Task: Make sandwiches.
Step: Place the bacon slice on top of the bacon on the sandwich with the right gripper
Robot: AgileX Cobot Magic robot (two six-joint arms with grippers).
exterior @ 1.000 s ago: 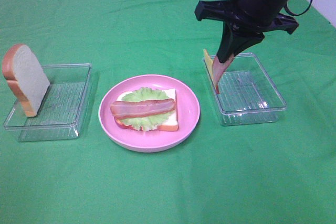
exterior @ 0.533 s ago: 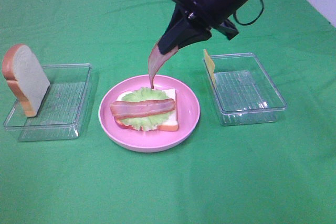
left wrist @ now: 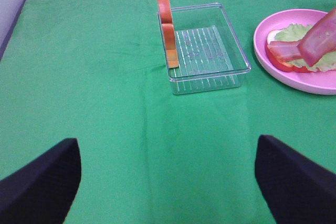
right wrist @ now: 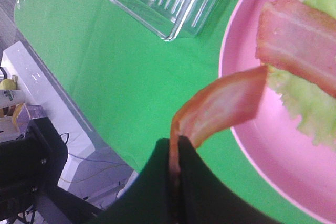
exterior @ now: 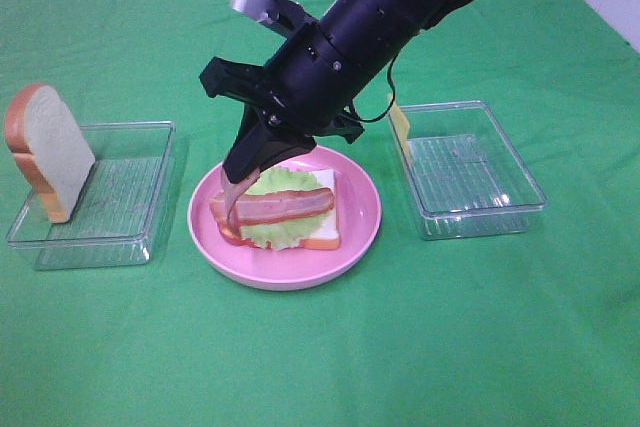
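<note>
Green cloth covers the whole counter (exterior: 320, 367), and in the middle we've got a pink plate (exterior: 362, 219) with the sandwich (exterior: 285, 212) on it. So far it's a bottom bread slice (exterior: 322, 238), ruffled lettuce (exterior: 268, 182) on that, a bit of red peeking out at the edge, and a flat bacon strip (exterior: 290, 204) lying across the top. The right gripper (exterior: 248, 165) reaches across from its side and is clamped on the end of a second bacon strip (exterior: 232, 207). That strip dangles over the plate's left side, down by the left end of the sandwich. Honestly, we can't tell whether its loose end touches anything yet. Off to the left sits a clear left tray (exterior: 150, 219) with a loose bread slice (exterior: 50, 147) standing up against its far left edge. On the other side there's a matching right tray (exterior: 522, 190), with a yellow cheese slice (exterior: 399, 125) leaning at the edge nearest the plate. The left gripper (left wrist: 168, 174) only shows in its own wrist view: fingers (left wrist: 42, 179) spread wide, nothing between them, over bare cloth, apart from the left tray.
</note>
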